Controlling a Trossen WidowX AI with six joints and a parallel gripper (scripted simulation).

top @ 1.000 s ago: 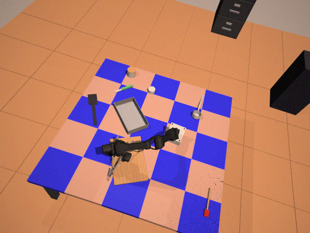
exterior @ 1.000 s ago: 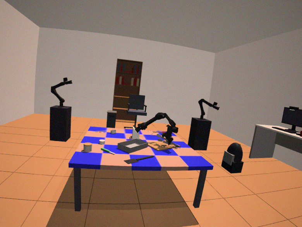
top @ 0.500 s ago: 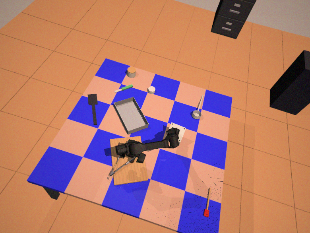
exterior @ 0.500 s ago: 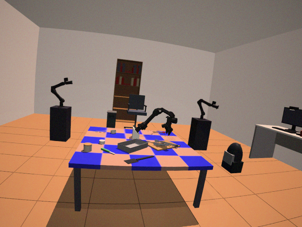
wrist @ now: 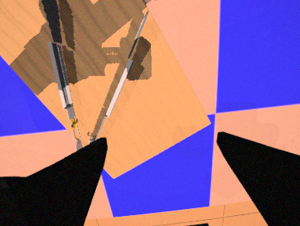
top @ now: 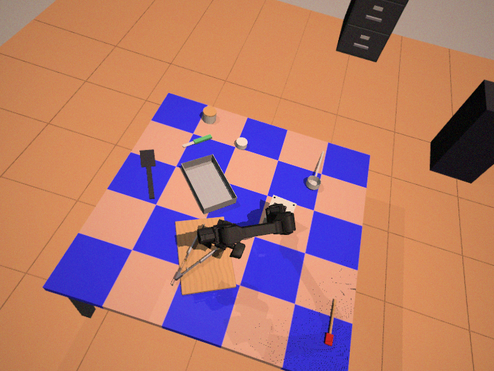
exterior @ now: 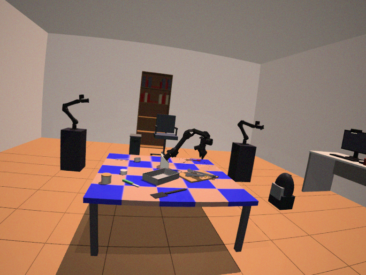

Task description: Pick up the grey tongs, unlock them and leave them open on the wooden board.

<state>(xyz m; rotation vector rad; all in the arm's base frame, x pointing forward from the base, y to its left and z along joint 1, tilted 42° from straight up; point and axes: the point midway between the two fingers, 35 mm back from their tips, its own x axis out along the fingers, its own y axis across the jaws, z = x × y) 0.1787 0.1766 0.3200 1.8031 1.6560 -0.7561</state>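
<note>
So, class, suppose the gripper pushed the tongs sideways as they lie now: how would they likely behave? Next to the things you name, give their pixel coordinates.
The tongs (top: 200, 259) (wrist: 119, 88) look like slim rigid metal, so the arms probably wouldn't bend much. Spread in a V, they seem unlikely to roll, though the arms might swing about the hinge. With the hinge end past the edge of the wooden board (top: 211, 279) (wrist: 166, 112), they may pivot.

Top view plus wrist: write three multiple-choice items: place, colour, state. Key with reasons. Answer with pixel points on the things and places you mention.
1. Tongs (top: 198, 261) (exterior: 196, 173) (wrist: 119, 90) lie mostly:
A) in the roasting tin
B) over the wooden board (top: 217, 275) (exterior: 192, 179) (wrist: 166, 116)
C) on the floor

2. Wooden-handled tool's head (top: 329, 339) (exterior: 198, 160):
A) red
B) green
C) white

3. Gripper (top: 219, 239) (exterior: 202, 157) (wrist: 162, 139):
A) shut on tongs
B) shut, holding nothing
C) open, holding nothing

Key:
1 B: both tongs arms cross the board's grain.
2 A: red block at the handle's end, top view.
3 C: fingertips wide apart, nothing between, wrist view.
</note>
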